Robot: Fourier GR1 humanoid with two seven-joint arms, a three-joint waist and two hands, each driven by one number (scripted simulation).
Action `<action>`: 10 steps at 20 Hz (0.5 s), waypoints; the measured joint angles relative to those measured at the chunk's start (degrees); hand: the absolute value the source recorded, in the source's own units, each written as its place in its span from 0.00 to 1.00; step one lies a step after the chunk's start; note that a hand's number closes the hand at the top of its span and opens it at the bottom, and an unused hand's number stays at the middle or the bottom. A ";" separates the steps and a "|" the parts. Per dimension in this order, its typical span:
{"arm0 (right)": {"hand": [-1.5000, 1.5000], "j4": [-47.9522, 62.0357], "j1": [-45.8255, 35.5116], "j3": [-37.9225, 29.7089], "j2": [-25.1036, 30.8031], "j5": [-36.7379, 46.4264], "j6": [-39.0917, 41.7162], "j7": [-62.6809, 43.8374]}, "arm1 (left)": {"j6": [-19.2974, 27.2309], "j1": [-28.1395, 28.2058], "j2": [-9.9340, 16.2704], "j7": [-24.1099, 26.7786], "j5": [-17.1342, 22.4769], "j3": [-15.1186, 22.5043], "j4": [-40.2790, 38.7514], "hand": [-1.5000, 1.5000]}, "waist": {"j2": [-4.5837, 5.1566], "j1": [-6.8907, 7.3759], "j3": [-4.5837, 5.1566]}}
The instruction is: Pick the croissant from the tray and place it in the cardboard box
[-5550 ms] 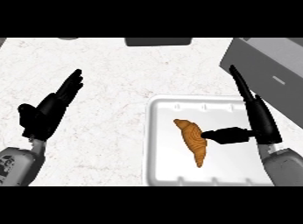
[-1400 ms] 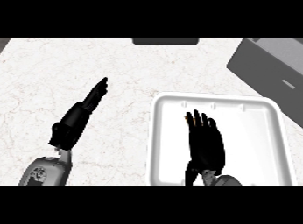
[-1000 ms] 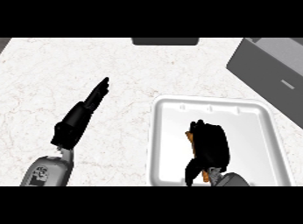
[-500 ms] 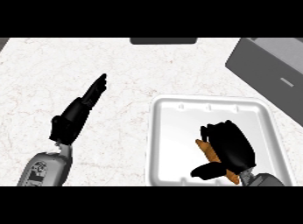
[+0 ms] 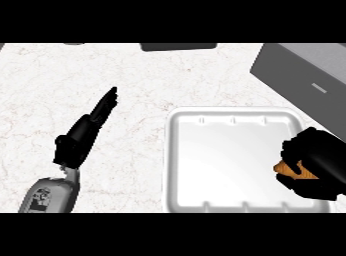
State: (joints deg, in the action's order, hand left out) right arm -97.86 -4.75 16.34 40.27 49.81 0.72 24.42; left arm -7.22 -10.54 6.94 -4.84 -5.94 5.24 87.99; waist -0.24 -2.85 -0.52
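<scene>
1. White marbled counter point(image 5: 72, 80) fills the view, with a dark slab point(image 5: 178, 46) at its far edge.
2. A white tray point(image 5: 228, 165) sits toward the counter's near right corner, its floor bare.
3. The right hand point(image 5: 323, 167) hangs over the tray's right rim, fingers curled round the croissant point(image 5: 292, 170); only a small orange-brown patch of pastry shows between them.
4. The cardboard box point(image 5: 309, 80), grey here, stands at the counter's far right corner, just beyond the tray and apart from the right hand.
5. The left hand point(image 5: 84, 135) rests over the counter's left part, fingers straight and holding nothing, well clear of the tray.
</scene>
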 measured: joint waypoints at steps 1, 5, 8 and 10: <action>1.00 0.23 0.28 -2.00 1.77 -2.61 -0.16 3.29 | 0.14 0.26 0.04 0.16 -0.01 -0.15 0.09 0.50 | -0.02 -0.21 0.00; 1.00 2.41 1.63 -10.07 8.41 -13.67 1.07 16.89 | 0.36 0.85 0.48 0.45 -0.11 -0.69 0.20 0.50 | -0.13 -1.11 0.04; 1.00 5.68 2.26 -16.69 12.25 -23.05 4.32 26.07 | 0.07 1.36 0.65 0.31 0.33 -0.95 0.43 0.50 | -0.23 -1.37 0.08; 1.00 9.10 2.47 -21.54 14.95 -29.16 6.69 29.75 | -0.17 1.69 0.89 0.60 0.24 -0.82 0.75 0.50 | -0.22 -1.22 0.13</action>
State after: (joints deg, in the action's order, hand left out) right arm -88.75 -2.27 -5.20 55.22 20.65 7.41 54.18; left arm -7.39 -8.84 7.83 -4.25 -5.70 4.42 88.74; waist -0.46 -4.07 -0.39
